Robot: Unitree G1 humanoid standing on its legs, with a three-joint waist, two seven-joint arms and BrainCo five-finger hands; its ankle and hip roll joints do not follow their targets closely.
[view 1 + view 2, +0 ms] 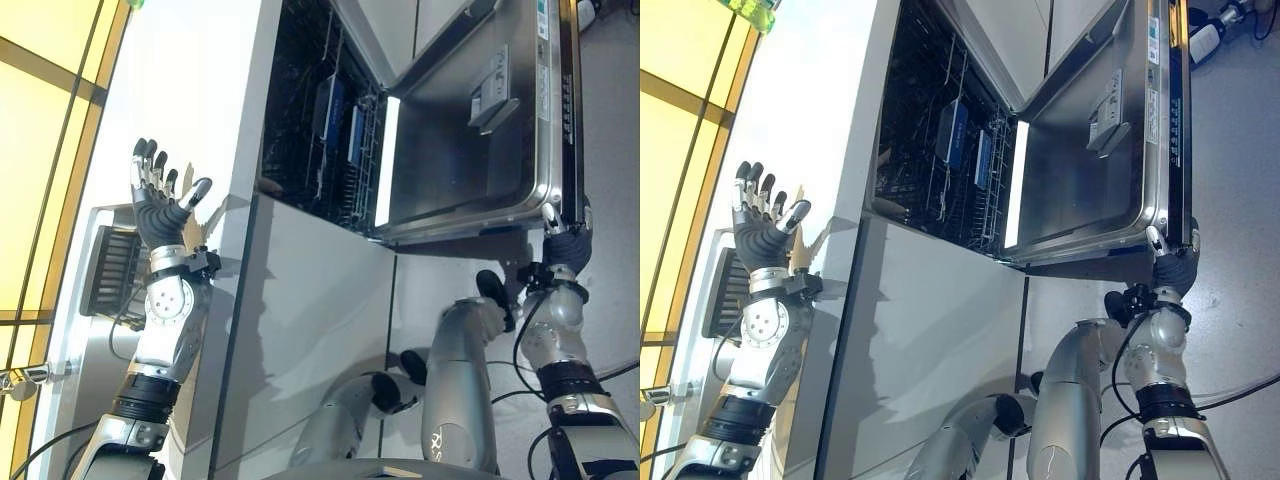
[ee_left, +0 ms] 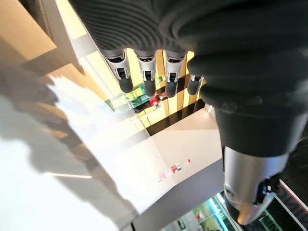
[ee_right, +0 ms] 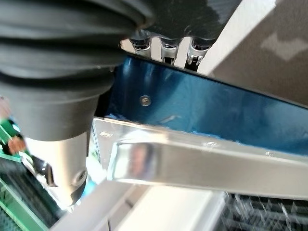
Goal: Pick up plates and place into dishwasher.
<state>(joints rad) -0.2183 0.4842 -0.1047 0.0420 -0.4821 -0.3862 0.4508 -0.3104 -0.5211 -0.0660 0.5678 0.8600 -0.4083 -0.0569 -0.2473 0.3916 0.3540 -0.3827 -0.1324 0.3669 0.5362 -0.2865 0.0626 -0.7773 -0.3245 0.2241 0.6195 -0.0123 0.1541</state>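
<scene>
The dishwasher stands open, its steel door folded down. Two blue plates stand on edge in the dark wire rack inside. My right hand is at the door's outer corner, up against its rim; in the right wrist view the shiny door edge and its blue underside lie right before it. My left hand is raised over the white counter beside the dishwasher, open with straight fingers, holding nothing.
A dark slatted rack sits in the sink just left of my left wrist. A green bottle stands at the counter's far end. Yellow panels border the counter. Grey floor lies right of the door.
</scene>
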